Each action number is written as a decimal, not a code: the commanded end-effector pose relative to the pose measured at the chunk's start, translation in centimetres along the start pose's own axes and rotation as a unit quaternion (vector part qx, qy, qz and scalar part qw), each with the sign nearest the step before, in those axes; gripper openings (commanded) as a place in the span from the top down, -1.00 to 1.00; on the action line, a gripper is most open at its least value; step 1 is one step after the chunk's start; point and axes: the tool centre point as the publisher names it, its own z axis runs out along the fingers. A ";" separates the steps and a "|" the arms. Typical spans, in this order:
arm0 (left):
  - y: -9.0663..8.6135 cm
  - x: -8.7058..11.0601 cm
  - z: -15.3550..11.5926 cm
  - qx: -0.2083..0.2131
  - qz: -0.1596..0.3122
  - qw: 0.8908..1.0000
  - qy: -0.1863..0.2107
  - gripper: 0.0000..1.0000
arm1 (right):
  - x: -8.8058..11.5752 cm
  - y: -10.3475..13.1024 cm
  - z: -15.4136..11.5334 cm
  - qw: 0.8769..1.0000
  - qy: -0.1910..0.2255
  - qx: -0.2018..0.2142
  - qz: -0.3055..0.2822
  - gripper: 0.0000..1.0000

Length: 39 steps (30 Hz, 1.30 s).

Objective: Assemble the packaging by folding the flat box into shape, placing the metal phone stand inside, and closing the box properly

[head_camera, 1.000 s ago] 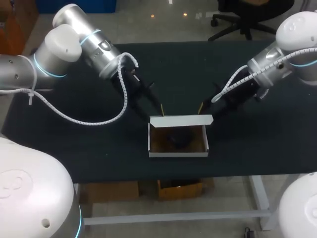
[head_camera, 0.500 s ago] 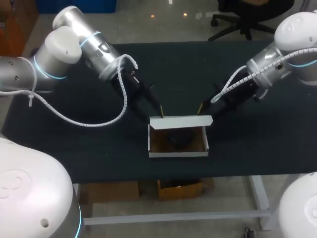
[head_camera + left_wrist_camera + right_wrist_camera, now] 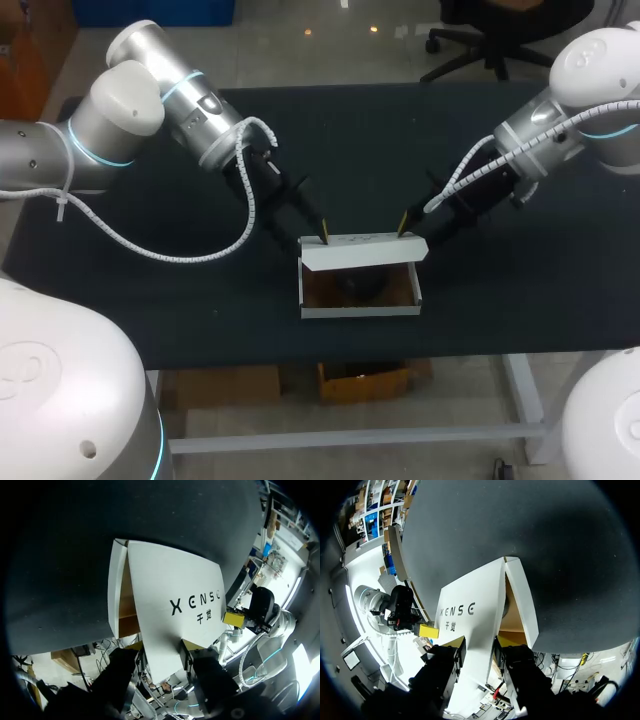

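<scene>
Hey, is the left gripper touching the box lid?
Touching. The left wrist view shows the left gripper with open fingers pressed against the box lid.

Phone stand (image 3: 355,287): dark blur w/in box (image 3: 360,311) under lid (image 3: 365,252), head view; hidden in left wrist view, partly visible in right.

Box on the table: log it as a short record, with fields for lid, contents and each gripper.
box: white, brown inside, open side up on the dark table
lid: tilted partway over the opening, not shut
contents: dark shape, likely the phone stand, partly hidden by the lid
left gripper: fingers apart, tips at the lid's raised edge
right gripper: fingers apart, tips at the same edge, other end
</scene>
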 end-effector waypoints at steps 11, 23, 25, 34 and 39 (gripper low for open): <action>0.0 -0.6 0.4 0.006 -0.004 1.000 0.000 0.17 | -0.7 -0.2 0.8 1.000 -0.002 0.000 0.002 0.28; 0.0 -1.0 0.5 0.009 -0.005 1.000 -0.001 0.16 | -1.3 -0.1 0.9 1.000 0.000 0.001 0.007 0.26; -0.1 -1.0 0.5 0.009 -0.004 1.000 -0.002 0.16 | -1.4 -0.1 0.9 1.000 -0.001 0.002 0.007 0.26; -0.1 -1.3 0.7 0.009 -0.003 1.000 -0.004 0.16 | -1.6 0.0 1.2 1.000 -0.002 0.006 0.004 0.23; -0.1 -1.4 0.7 0.010 -0.001 1.000 -0.005 0.16 | -1.8 0.0 1.3 1.000 -0.003 0.007 0.002 0.20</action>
